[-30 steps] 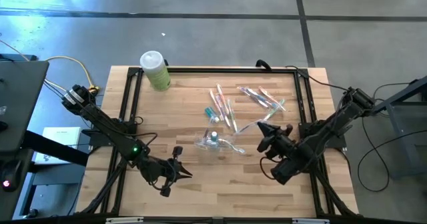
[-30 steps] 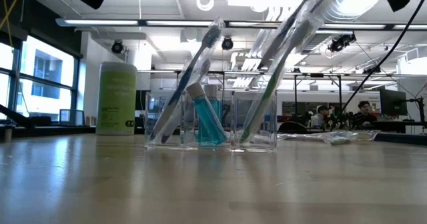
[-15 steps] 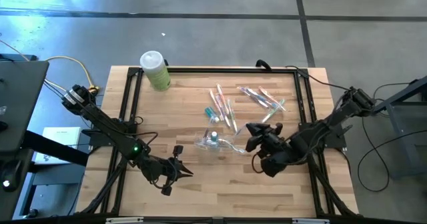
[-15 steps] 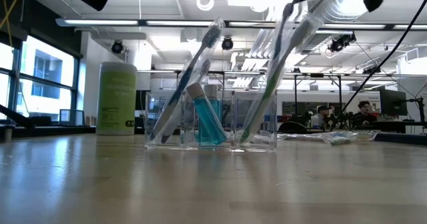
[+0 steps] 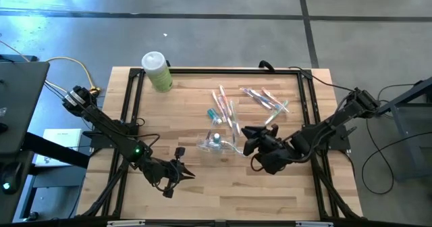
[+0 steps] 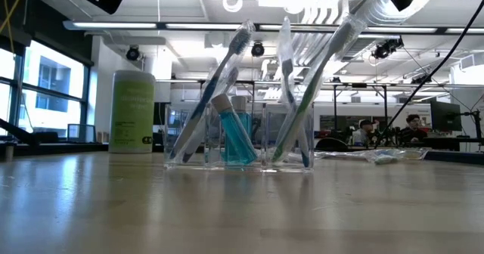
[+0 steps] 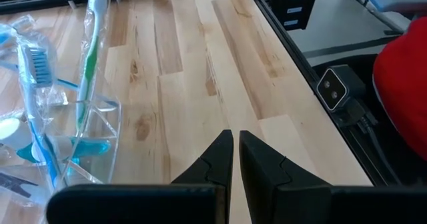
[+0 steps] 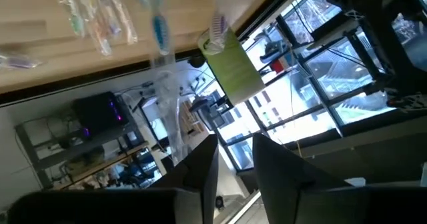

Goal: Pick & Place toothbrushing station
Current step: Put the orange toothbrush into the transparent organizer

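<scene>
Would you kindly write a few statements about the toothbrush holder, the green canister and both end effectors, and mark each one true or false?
1. The clear toothbrush holder stands upright with toothbrushes leaning in it. True.
2. The green canister lies beside the holder at the table's centre. False: it stands near the far left corner.
3. The left end effector is shut and holds nothing. True.
4. All toothbrushes are in the holder. False: several wrapped toothbrushes lie on the table.
5. The right end effector is parked at the table's right edge. False: it is next to the holder.
</scene>
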Tool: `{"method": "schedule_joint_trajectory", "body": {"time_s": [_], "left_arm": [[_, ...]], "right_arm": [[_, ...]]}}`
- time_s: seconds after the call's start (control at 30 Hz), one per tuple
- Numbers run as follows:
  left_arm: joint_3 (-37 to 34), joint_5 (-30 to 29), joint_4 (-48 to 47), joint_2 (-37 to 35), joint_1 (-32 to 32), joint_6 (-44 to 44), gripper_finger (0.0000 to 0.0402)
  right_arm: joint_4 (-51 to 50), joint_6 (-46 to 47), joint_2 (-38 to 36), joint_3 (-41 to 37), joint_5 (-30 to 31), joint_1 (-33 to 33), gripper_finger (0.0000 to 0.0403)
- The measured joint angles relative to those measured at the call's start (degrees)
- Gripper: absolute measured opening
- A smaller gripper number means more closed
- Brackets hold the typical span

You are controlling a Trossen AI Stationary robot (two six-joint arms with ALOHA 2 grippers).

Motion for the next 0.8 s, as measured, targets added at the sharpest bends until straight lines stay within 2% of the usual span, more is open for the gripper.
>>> {"method": "schedule_joint_trajectory", "body": {"time_s": [0.13,0.43,0.53,0.63,0.8], "left_arm": [[0.0,0.0,-0.1,0.0,0.0,0.0,0.0020],[0.0,0.0,-0.1,0.0,0.0,-0.2,0.0020],[0.0,0.0,-0.1,0.0,0.0,-0.2,0.0020],[0.0,0.0,-0.1,0.0,0.0,-0.2,0.0020],[0.0,0.0,-0.1,0.0,0.0,-0.2,0.0020]], "right_arm": [[0.2,0.0,0.0,0.0,1.7,0.7,0.0086],[1.6,0.5,0.0,0.0,11.4,1.7,0.0086],[1.6,1.2,0.0,0.0,12.0,1.7,0.0086],[1.5,7.2,0.0,0.0,10.6,1.7,0.0086],[1.5,25.2,0.0,0.0,4.1,1.8,0.0086]]}}
